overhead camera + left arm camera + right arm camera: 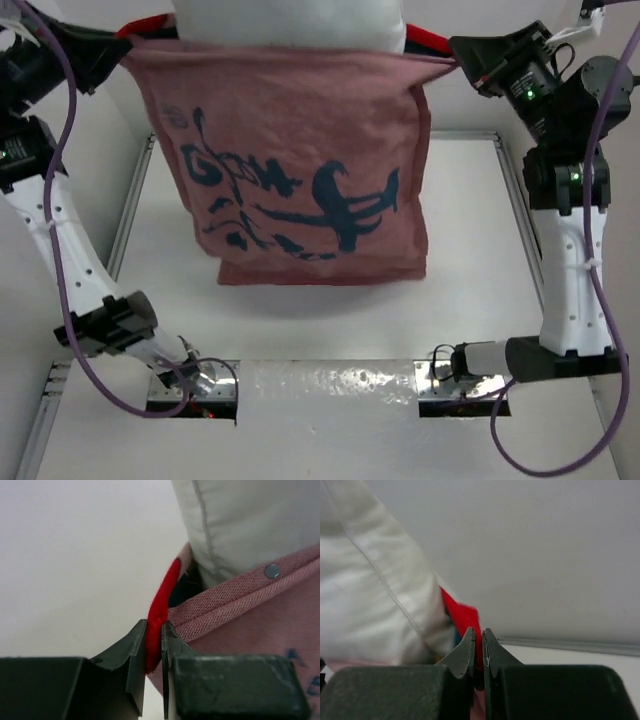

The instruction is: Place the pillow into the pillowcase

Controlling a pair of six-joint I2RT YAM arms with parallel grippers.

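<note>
The plump white soft-fabric pillow [290, 22] bulges from the top opening of the faded pink knit pillowcase [300, 170]. With both arms raised, the left gripper [154, 645] and right gripper [477, 652] each clamp 1 red hem corner, hanging the case above the white surface [330, 330].

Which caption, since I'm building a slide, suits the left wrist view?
Left gripper shut on the red edge of the pillowcase, with the white pillow protruding from its opening.

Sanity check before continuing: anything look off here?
Pillowcase looks inside out: outer face faded pink, print washed-out, bright red only at the rim pinched by left gripper and right gripper. Pillow sticks out the top.
</note>
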